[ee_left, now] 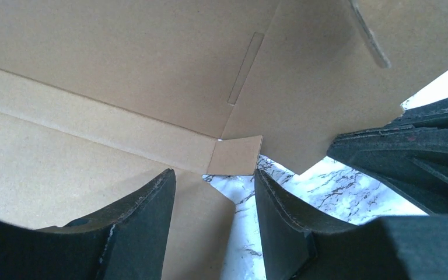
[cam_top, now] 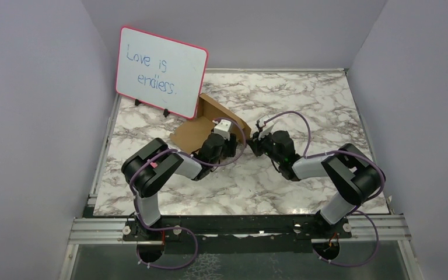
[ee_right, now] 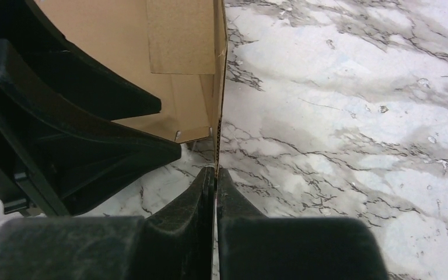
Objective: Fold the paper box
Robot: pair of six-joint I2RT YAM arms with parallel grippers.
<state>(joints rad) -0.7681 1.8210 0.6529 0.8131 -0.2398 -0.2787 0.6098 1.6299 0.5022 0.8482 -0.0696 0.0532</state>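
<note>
Paper box (cam_top: 198,127) before whiteboard (cam_top: 160,70)

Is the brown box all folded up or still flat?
Half folded. The paper box has one wall standing up, pinched by the right gripper, while its floor lies flat.

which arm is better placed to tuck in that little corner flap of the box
Left. The left fingers are open right at the corner flap, inside the paper box. The right fingers are shut on the box's upright edge, apparently holding it steady.
</note>
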